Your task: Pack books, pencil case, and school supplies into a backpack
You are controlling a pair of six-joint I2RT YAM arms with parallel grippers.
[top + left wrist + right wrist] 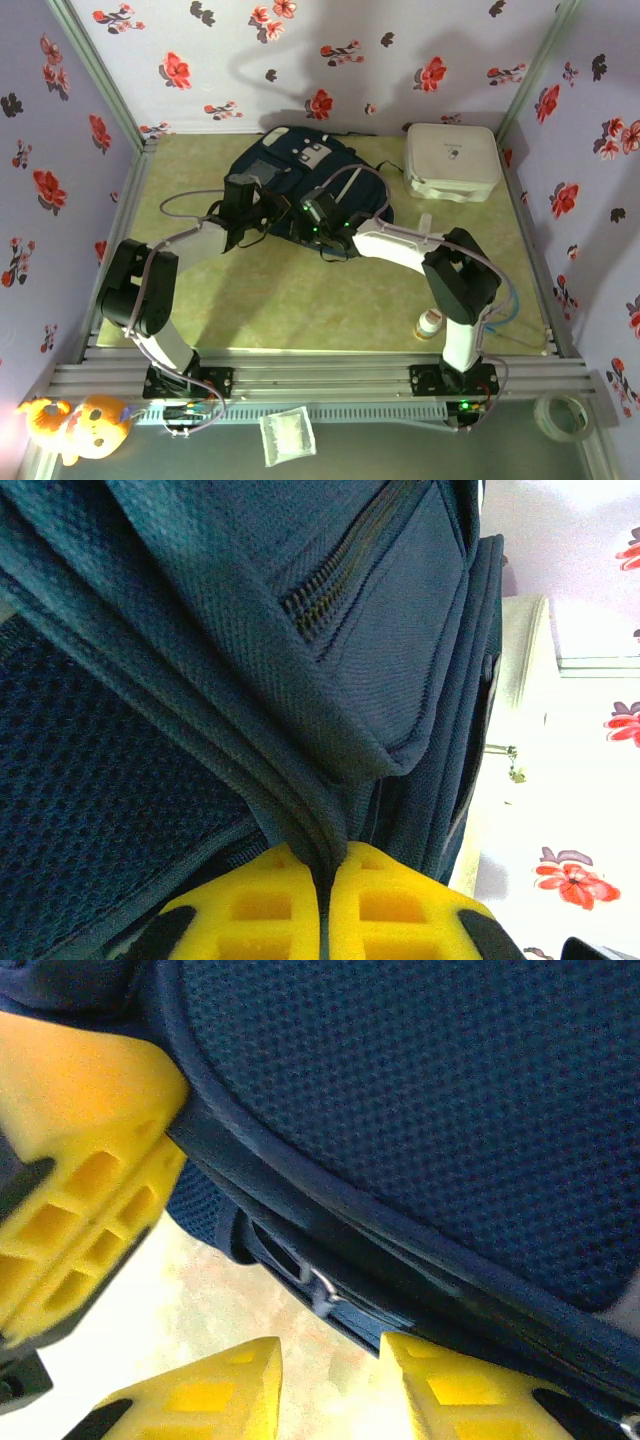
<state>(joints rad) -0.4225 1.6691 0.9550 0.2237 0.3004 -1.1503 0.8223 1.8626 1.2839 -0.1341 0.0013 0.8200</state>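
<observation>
Both hands on the backpack, left one pinching it

The left hand (325, 905) is clamped tight on a fold of the big navy-blue fabric backpack (290, 180), its yellow fingers (250, 915) squeezed together with only the seam between them. The right hand (330, 1390) is loose, fingers spread with a gap, holding nothing. It sits right at the backpack's edge, with a small metal zipper pull (320, 1290) just above that gap. The backpack lies at the back middle of the greenish surface (300, 300), and I can't tell what's inside it. Count-wise: one backpack, one white rounded box (452, 158) with its lid shut to its right, and one small white bottle (429, 322) by the right arm's base.
</observation>
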